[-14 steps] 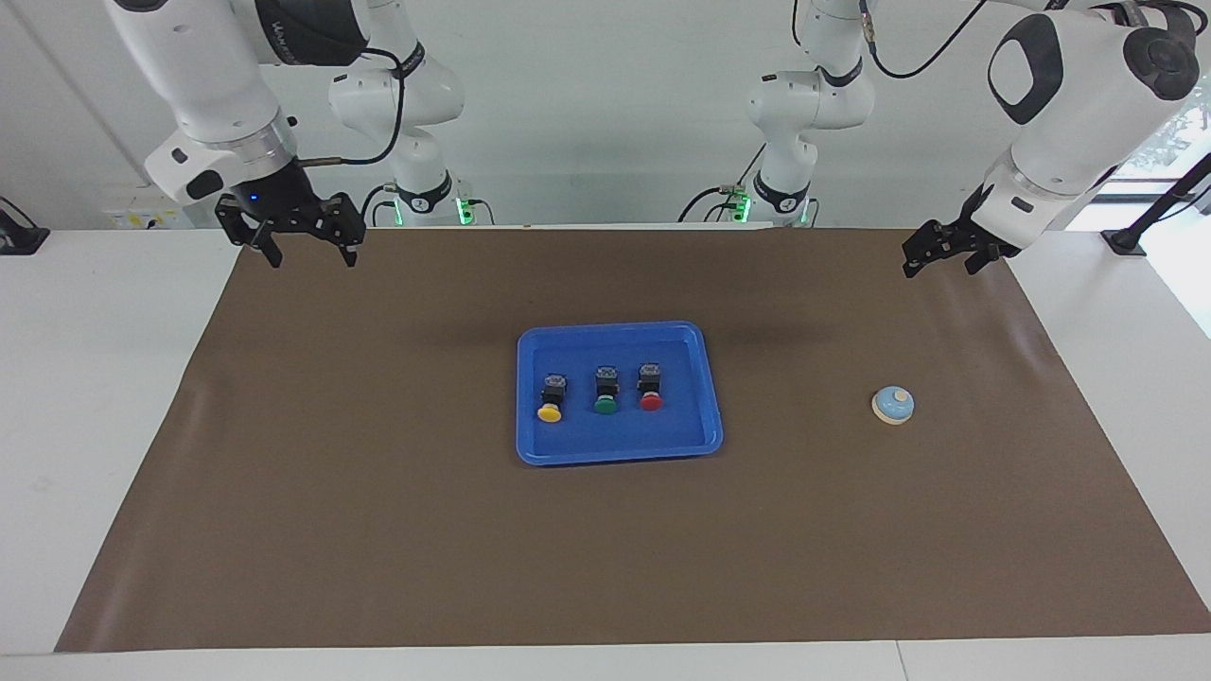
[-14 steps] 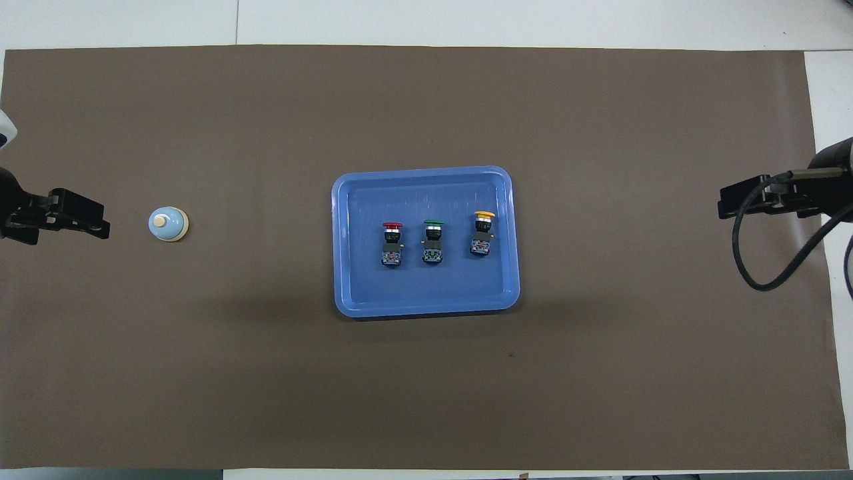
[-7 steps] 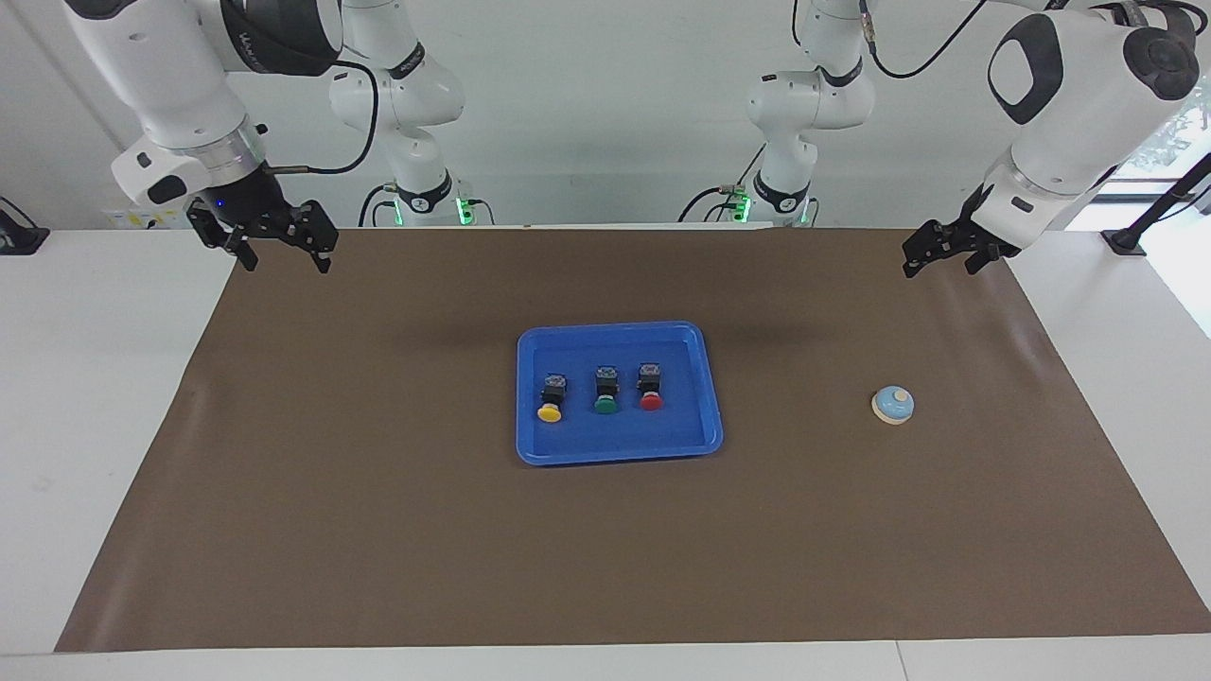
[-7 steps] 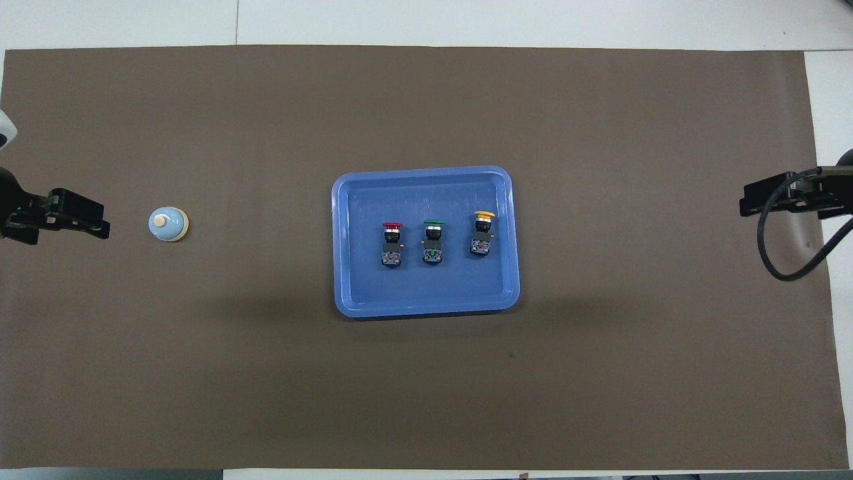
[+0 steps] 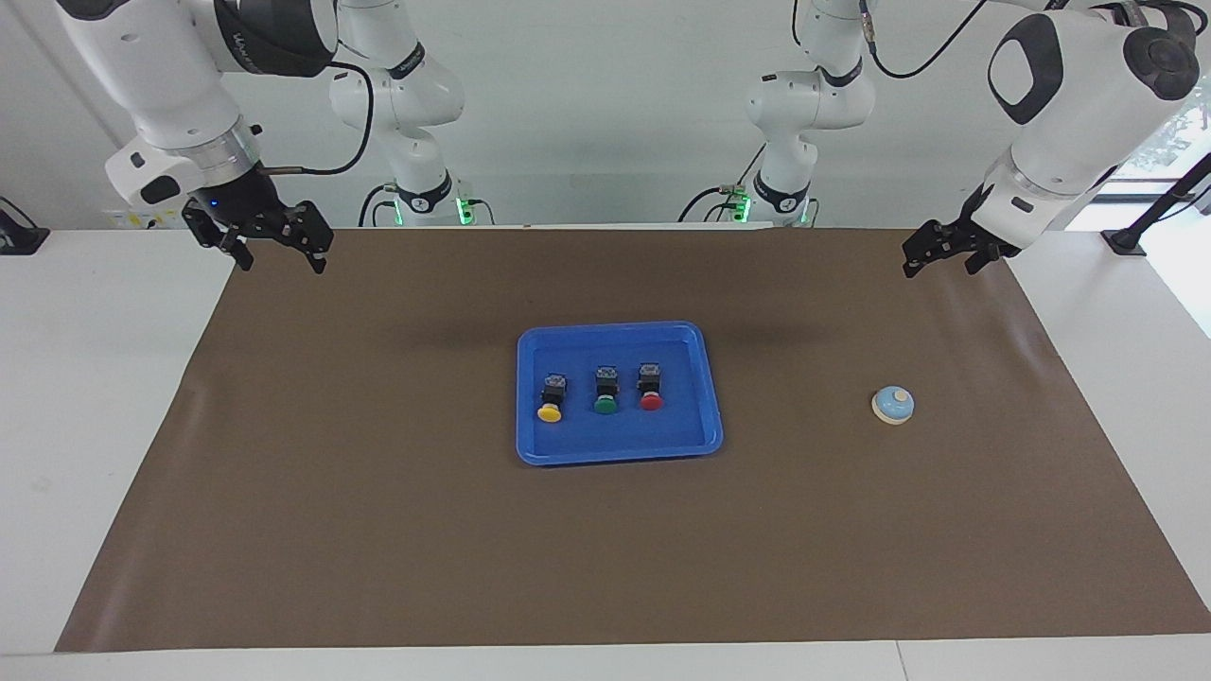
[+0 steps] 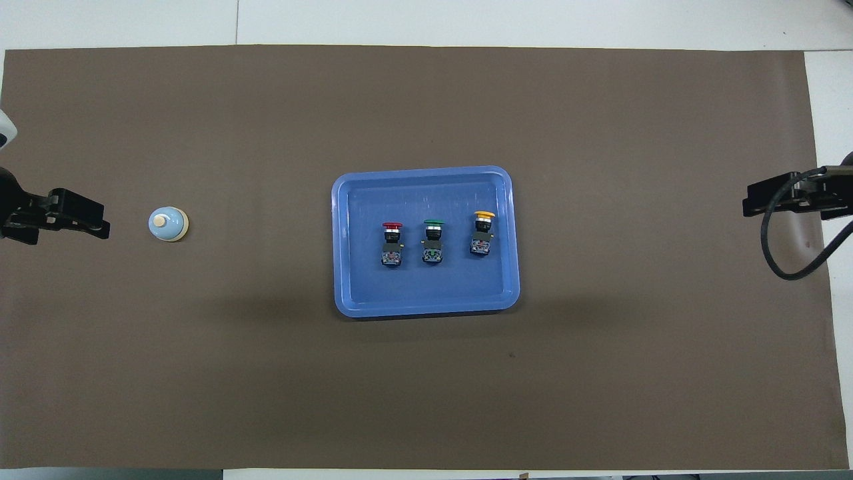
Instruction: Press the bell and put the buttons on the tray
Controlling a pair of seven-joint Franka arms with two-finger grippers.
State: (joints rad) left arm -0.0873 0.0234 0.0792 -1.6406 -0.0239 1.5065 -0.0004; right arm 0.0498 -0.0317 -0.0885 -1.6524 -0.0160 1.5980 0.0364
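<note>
Three buttons [image 5: 603,392] are lying in one tray [image 5: 530,449]; one bell [image 5: 892,405] is sitting apart. The right claw [image 5: 275,258] is hanging spread; the left claw [image 5: 938,261] is hanging, fingers unreadable.

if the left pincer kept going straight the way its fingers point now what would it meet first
Most likely the brown table mat. The left pincer hangs over the mat's edge, fingers angled down; the small light blue dome bell seems off that line, though depth is unclear.

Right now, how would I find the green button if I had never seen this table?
Look for the blue tray in the middle of the brown mat. Three buttons lie in a row in it. The green button is the middle one, between the yellow button and the red button.
</note>
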